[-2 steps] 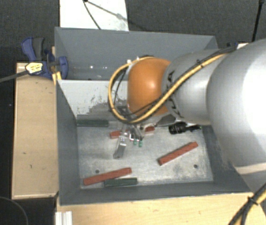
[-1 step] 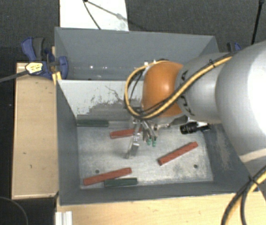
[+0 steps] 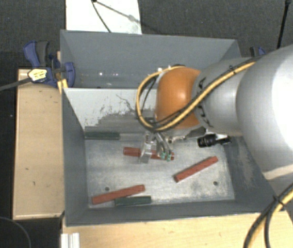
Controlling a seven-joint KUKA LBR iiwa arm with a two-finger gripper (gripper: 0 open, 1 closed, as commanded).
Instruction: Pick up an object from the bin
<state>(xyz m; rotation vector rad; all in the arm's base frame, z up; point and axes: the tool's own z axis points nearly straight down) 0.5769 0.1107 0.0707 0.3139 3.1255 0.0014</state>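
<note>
My gripper (image 3: pixel 153 153) is down in the middle of the bin, under the orange cover. It stands right at a short red-brown bar (image 3: pixel 132 151) lying flat on the floor, whose right part is hidden behind the fingers. Another red-brown bar (image 3: pixel 196 169) lies slanted to the right of the gripper, apart from it.
A dark green bar (image 3: pixel 101 135) lies along the back left of the floor. Near the front left a red-brown bar (image 3: pixel 117 194) lies beside another dark green bar (image 3: pixel 132 201). A black piece (image 3: pixel 212 139) sits at the right, under the arm.
</note>
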